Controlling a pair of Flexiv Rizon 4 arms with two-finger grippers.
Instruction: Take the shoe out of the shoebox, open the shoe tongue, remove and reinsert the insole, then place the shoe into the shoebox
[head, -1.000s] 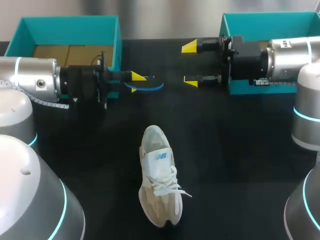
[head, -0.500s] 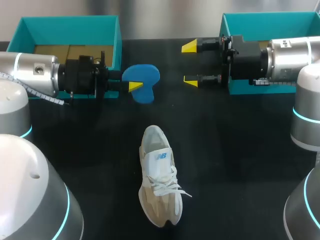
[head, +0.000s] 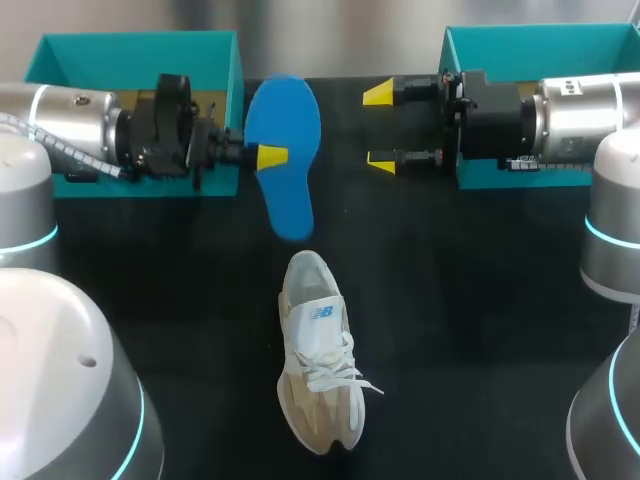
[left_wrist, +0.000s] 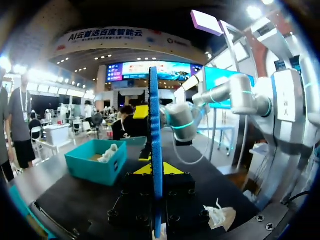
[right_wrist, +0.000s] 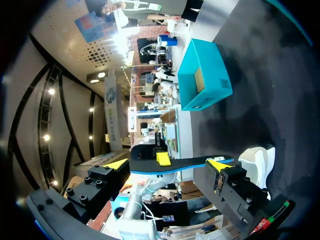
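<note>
The shoe (head: 318, 360) lies mid-table; behind it the left gripper (head: 270, 157) holds the insole (head: 290, 195), between left box (head: 140, 42) and right box (head: 540, 40).

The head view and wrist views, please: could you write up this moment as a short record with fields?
left hand: shut on the blue insole, held clear of the shoe
right hand: open, empty, facing the insole
shoe: upright on the black table, outside both boxes
left box: teal, behind the left arm
right box: teal, behind the right arm
</note>
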